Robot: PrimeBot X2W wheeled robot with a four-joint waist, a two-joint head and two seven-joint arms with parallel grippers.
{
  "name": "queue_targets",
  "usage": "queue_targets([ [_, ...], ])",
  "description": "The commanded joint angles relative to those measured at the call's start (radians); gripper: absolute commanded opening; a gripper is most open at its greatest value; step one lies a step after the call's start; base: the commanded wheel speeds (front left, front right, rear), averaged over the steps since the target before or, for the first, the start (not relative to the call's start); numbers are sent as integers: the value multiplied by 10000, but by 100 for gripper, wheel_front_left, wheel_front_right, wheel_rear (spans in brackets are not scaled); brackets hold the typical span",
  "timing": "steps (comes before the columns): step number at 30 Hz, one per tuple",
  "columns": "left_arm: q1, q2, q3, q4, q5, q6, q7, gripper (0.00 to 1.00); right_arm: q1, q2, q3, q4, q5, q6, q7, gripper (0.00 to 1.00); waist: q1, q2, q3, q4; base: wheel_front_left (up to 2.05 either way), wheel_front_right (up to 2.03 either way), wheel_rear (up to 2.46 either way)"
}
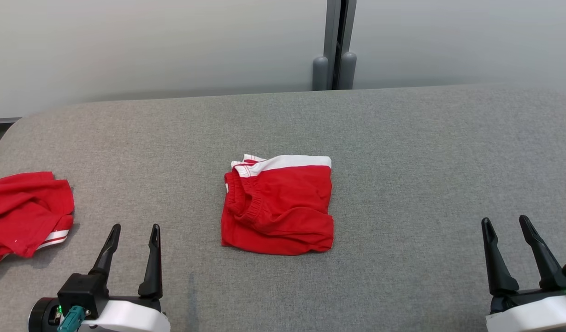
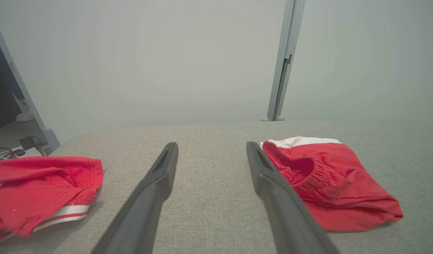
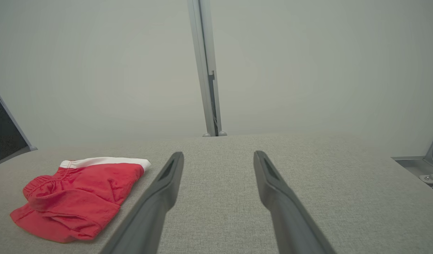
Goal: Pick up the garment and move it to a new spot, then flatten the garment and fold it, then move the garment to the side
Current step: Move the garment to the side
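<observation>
- At the middle of the grey padded table (image 1: 426, 152) lies the folded red garment (image 1: 278, 207) — a rough square with a white band along its far edge and the elastic waistband showing on its left side.
- Left gripper (image 1: 135, 227): at the near left, jaws apart, empty, between the 2 red pieces.
- Right gripper (image 1: 505, 219): well apart to the right — jaws apart, empty.
- Second red garment (image 1: 27, 212): crumpled at the table's left edge.

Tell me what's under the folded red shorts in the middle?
The folded red shorts lie flat on the gray table, whose cloth shows all around them. Nothing sits on top. Anything tucked inside the folds is covered, so I cannot tell.
</observation>
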Motion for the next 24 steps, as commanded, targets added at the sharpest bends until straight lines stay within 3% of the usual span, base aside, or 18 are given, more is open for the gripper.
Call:
queue_targets([
  [1,-10,79,19,2,-40,55,-32,100,82,-29,-63,-71,-52,20,23,100,0,0,-6,7,0,0,0],
  [24,-272,127,-170,82,-108,127,-68,100,107,-27,-183,-161,-93,20,262,100,0,0,-116,206,0,0,0],
])
